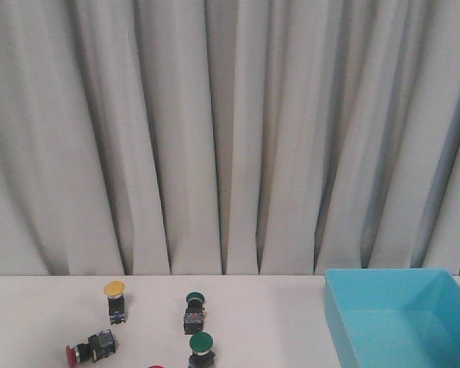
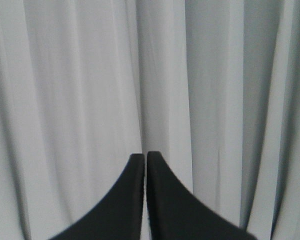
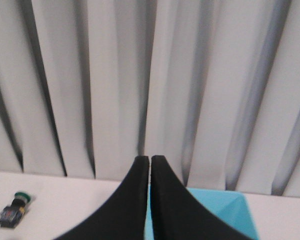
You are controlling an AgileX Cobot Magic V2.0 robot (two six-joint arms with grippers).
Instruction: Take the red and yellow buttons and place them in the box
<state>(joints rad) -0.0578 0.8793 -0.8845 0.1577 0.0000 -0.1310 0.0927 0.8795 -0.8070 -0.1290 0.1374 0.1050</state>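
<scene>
In the front view a yellow button (image 1: 115,299) stands upright on the white table at the left. A red button (image 1: 90,348) lies on its side in front of it. The red cap of another button (image 1: 156,366) just shows at the bottom edge. The light-blue box (image 1: 402,316) stands at the right. Neither gripper shows in the front view. My left gripper (image 2: 145,156) is shut and empty, facing only the curtain. My right gripper (image 3: 150,159) is shut and empty, raised, with the box (image 3: 225,210) partly hidden behind its fingers.
Two green-capped buttons (image 1: 194,310) (image 1: 202,349) are between the red and yellow ones and the box. One green button (image 3: 12,210) shows in the right wrist view. A grey pleated curtain (image 1: 230,130) hangs behind the white table (image 1: 268,322).
</scene>
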